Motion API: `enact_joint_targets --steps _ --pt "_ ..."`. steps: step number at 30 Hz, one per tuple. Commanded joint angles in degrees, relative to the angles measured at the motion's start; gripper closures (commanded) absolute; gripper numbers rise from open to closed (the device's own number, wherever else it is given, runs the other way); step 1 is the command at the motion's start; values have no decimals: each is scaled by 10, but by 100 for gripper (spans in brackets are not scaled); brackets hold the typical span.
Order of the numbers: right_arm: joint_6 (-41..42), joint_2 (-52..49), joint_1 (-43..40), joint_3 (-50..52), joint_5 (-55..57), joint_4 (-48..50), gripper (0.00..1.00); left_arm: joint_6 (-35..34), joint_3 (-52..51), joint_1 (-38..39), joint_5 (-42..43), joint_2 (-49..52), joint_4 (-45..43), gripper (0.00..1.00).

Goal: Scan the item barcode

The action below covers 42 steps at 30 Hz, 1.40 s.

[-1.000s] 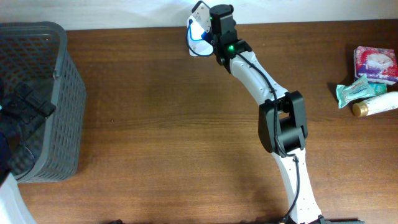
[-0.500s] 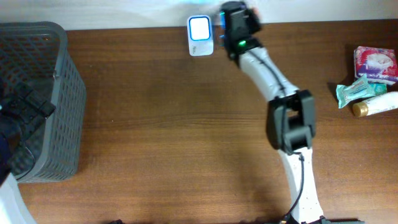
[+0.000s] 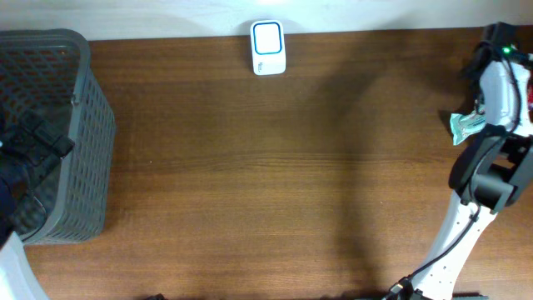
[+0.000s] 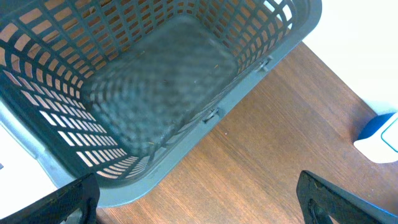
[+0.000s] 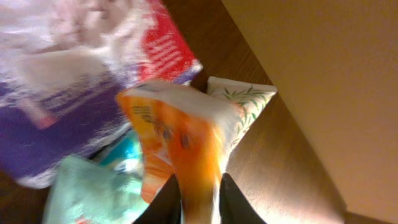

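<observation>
The scanner, a white box with a blue-ringed face, lies at the table's back edge; its corner also shows in the left wrist view. My right gripper is at the far right of the table. In its wrist view the right gripper is opening, letting go of an orange and white packet above a pile of items. My left gripper stands wide open over the basket's near rim, holding nothing.
A grey mesh basket fills the left end of the table; its inside shows nothing in it. Below the orange and white packet lie a purple and red pack, a teal packet and a leaf-print packet.
My right arm has swung from beside the scanner at the back middle to the far right, over the pile of items. The left arm has not moved.
</observation>
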State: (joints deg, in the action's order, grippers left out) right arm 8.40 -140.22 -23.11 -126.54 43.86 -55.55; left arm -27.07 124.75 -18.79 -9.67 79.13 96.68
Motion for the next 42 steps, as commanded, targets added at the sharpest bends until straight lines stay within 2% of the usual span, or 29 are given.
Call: enact_joint_targets --steps 1,3,4,9,13,17,21,23,27,30,34,38,42 --pt "20 26 -14 -1 -61 -5 52 -5 0 -3 -2 -1 0 1" --pt "20 30 -17 -1 -62 -15 4 -5 0 -3 -2 -1 0 1" --pt "20 39 -17 -1 -72 -19 1 -5 0 -3 -2 -1 0 1" --pt "46 183 -17 -1 -204 -24 1 -5 0 -3 -2 -1 0 1" --pt "117 346 -16 -1 -320 -79 1 -5 0 -3 -2 -1 0 1" --pt "116 473 16 -1 -334 -172 1 -5 0 -3 -2 -1 0 1" --pt "116 543 105 15 -318 -235 1 -5 0 -3 -2 -1 0 1" --pt "116 574 142 50 -285 -238 1 -5 0 -3 -2 -1 0 1" --pt "113 718 215 228 -250 -186 1 -5 0 -3 -2 -1 0 1" --pt "109 844 250 344 -278 -149 1 -5 0 -3 -2 -1 0 1" --pt "110 961 257 449 -342 -209 1 -5 0 -3 -2 -1 0 1" --pt "110 975 257 464 -346 -300 1 -5 0 -3 -2 -1 0 1" --pt "110 975 257 464 -344 -322 1 -5 0 -3 -2 -1 0 1"
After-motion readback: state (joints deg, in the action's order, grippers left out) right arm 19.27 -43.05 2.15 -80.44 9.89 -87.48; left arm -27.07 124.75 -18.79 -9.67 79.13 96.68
